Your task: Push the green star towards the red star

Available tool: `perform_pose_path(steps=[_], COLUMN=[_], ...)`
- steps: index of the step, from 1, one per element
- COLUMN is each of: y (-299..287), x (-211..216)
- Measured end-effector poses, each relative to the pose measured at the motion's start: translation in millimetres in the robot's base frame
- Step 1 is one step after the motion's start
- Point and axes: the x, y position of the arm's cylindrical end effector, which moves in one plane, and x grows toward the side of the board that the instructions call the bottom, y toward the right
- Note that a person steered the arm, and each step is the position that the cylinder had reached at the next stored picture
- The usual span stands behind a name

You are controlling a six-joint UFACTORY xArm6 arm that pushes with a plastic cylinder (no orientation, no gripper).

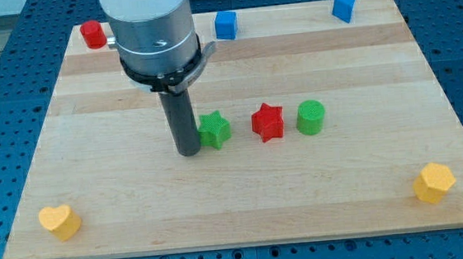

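Note:
A green star [214, 130] lies near the middle of the wooden board [245, 195]. A red star [267, 122] lies just to its right, with a small gap between them. My tip [189, 152] is at the green star's left side, touching or almost touching it. The dark rod rises from there to the arm's grey body at the view's top.
A green cylinder [311, 117] stands just right of the red star. A red block [92, 34], a blue cube [225, 24] and a blue block [344, 7] sit along the top edge. A yellow heart [60, 221] is bottom left, a yellow block [434, 183] bottom right.

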Motion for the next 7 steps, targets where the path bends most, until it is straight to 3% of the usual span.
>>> perform_pose_path(steps=[2, 5, 7], y=[-15, 27, 0], x=[-17, -17, -25])
